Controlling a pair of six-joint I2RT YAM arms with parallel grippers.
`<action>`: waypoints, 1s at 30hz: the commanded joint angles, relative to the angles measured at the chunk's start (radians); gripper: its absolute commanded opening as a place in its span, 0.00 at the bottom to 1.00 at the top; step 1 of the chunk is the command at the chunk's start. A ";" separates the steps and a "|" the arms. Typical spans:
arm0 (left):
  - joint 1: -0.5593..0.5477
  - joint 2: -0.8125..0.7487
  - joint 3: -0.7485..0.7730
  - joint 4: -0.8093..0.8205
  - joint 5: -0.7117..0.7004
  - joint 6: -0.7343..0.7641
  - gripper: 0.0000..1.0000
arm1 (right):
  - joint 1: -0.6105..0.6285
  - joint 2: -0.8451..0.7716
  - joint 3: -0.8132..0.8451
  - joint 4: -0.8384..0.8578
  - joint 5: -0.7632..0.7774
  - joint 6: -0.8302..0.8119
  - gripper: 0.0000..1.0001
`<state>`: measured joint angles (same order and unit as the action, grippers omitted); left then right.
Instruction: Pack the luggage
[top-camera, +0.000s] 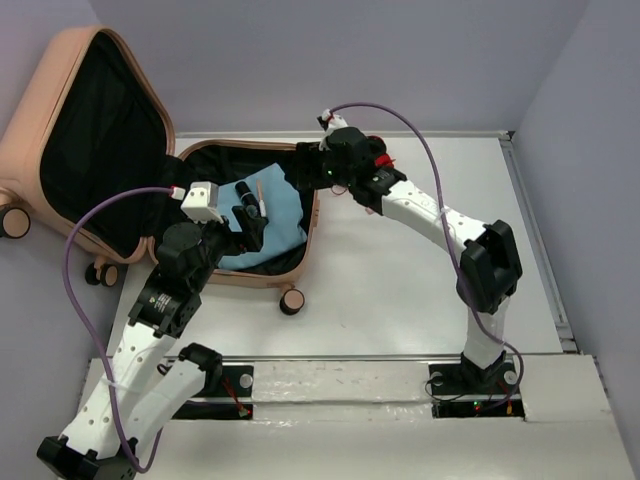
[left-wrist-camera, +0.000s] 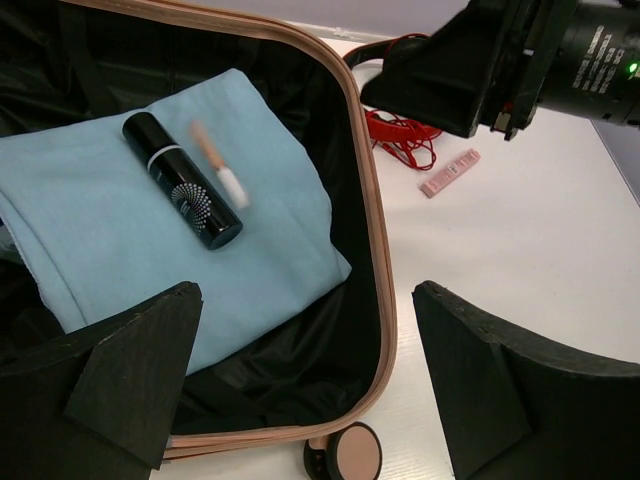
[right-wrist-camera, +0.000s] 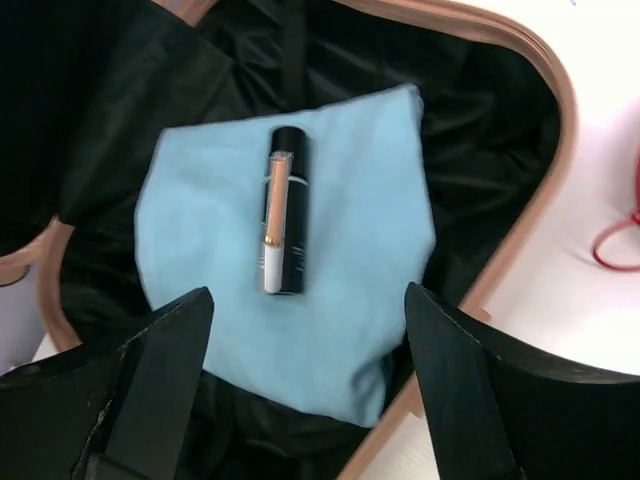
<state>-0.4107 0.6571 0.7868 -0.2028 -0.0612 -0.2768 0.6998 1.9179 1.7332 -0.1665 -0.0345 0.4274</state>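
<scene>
The peach-pink luggage (top-camera: 40, 150) lies open at the left, its lid propped up and its black-lined base on the table. In the base a folded light-blue cloth (top-camera: 285, 215) carries a black tube (left-wrist-camera: 182, 180), and a slim peach-and-white tube (left-wrist-camera: 220, 165) is falling towards it. Both tubes also show in the right wrist view, the black one (right-wrist-camera: 293, 215) partly behind the slim one (right-wrist-camera: 272, 220). My left gripper (left-wrist-camera: 305, 300) is open and empty above the cloth. My right gripper (right-wrist-camera: 308, 295) is open and empty above the base's right rim.
A red cable (left-wrist-camera: 400, 135) and a small pink strip (left-wrist-camera: 450, 172) lie on the white table right of the luggage. A caster wheel (left-wrist-camera: 355, 455) sticks out at the near corner. Grey walls close in the table at the back and sides.
</scene>
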 joint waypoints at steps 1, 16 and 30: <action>0.004 -0.016 0.002 0.043 -0.012 0.019 0.99 | -0.072 -0.085 -0.104 0.002 0.073 0.028 0.81; 0.004 -0.016 -0.006 0.049 0.011 0.016 0.99 | -0.373 0.015 -0.377 0.030 0.372 0.080 0.77; 0.006 0.003 -0.008 0.054 0.026 0.019 0.99 | -0.408 0.179 -0.251 0.012 0.318 0.102 0.79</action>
<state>-0.4107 0.6640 0.7837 -0.2001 -0.0341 -0.2768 0.2935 2.0567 1.4467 -0.1684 0.2802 0.5270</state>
